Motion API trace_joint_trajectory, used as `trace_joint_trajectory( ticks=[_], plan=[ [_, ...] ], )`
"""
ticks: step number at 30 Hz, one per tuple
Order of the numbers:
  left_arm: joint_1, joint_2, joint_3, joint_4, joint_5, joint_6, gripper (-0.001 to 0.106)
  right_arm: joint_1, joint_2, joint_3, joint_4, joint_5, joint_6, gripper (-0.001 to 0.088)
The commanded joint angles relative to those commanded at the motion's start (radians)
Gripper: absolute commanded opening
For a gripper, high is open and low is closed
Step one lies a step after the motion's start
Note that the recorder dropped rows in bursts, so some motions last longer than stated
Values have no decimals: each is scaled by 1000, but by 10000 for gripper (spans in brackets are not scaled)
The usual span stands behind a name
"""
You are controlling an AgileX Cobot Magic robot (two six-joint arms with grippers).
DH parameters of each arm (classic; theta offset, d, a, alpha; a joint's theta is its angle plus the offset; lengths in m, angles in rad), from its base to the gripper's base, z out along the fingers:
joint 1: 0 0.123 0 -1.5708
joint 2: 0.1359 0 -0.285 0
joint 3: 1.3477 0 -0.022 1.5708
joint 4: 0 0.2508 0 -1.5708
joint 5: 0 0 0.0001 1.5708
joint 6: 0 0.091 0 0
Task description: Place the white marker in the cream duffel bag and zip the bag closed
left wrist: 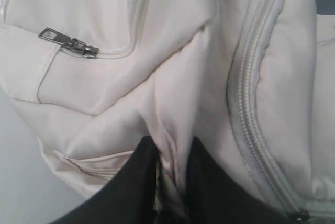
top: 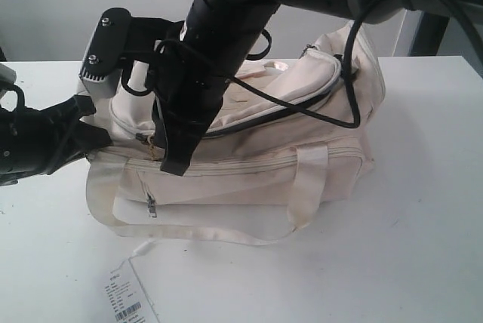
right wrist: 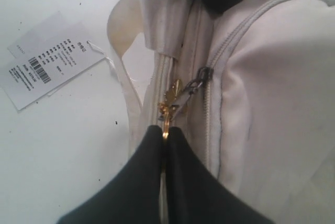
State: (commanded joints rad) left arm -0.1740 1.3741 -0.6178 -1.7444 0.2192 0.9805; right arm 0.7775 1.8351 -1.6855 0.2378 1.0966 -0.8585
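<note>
The cream duffel bag (top: 264, 179) lies lengthwise in the middle of the white table. My right gripper (top: 172, 163) reaches across to the bag's left end. It is shut on the gold zipper pull (right wrist: 170, 103), which shows between the black fingertips of the right gripper (right wrist: 165, 130). My left gripper (top: 96, 136) is at the same end of the bag. In the left wrist view the left gripper (left wrist: 170, 148) is shut on a fold of the bag's cream fabric (left wrist: 104, 88). The curved top zipper (left wrist: 251, 103) runs beside that fold. The white marker is out of view.
A white barcode paper tag (top: 128, 300) lies on the table in front of the bag, tied on by a thin string. A cream webbing handle (top: 196, 232) droops onto the table (top: 423, 247). A silver pull (left wrist: 68, 42) sits on the front pocket zipper.
</note>
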Motion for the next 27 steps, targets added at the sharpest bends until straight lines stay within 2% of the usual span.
trace_joint_trajectory(
  ticks=[27],
  plan=[
    [0, 0, 0, 0, 0, -9, 0, 0, 0, 0, -54, 44, 26, 0]
  ],
)
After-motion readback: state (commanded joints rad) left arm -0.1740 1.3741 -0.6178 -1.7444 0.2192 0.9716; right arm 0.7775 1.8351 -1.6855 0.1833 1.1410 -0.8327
